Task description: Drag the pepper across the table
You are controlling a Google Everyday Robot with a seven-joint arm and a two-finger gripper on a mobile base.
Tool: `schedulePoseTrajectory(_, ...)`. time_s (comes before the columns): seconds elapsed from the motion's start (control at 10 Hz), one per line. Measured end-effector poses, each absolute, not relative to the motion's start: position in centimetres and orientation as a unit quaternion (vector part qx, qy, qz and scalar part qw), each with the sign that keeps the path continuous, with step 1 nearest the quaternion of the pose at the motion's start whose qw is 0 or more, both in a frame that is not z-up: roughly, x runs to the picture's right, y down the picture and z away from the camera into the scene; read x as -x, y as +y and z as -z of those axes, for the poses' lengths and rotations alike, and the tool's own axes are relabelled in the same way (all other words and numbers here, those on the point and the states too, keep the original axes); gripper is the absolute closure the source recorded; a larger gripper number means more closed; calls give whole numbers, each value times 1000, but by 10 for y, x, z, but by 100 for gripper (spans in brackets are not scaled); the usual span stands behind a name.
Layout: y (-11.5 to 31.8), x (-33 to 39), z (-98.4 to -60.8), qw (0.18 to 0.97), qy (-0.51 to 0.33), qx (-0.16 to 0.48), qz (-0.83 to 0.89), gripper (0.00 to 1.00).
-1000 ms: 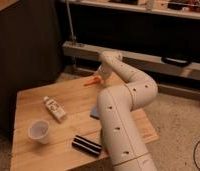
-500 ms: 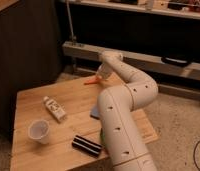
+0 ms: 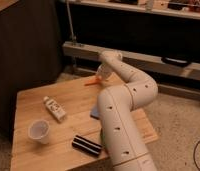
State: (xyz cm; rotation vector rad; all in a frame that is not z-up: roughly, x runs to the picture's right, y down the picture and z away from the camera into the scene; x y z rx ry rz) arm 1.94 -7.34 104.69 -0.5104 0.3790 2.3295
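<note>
the hand [image 3: 102, 74] hung over the pepper [image 3: 91, 82] at the twelve o'clock edge of the table [image 3: 33, 107], presumably to drag it; its grip i could not tell.

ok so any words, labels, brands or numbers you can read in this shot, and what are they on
No text here can be read.
white bottle: dark marks on its label, too blurred to read.
paper cup, black object, pepper, table: no print visible.
gripper, at the table's far edge by the pepper: no marking visible.
</note>
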Motion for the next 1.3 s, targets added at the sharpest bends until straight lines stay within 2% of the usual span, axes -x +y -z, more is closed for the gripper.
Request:
schedulePoseTrajectory(0.6, -62, -49, -1043, 359, 158, 204, -897, 44)
schedulePoseTrajectory(1.3, -77, -56, -1036, 351, 156, 213, -898, 44)
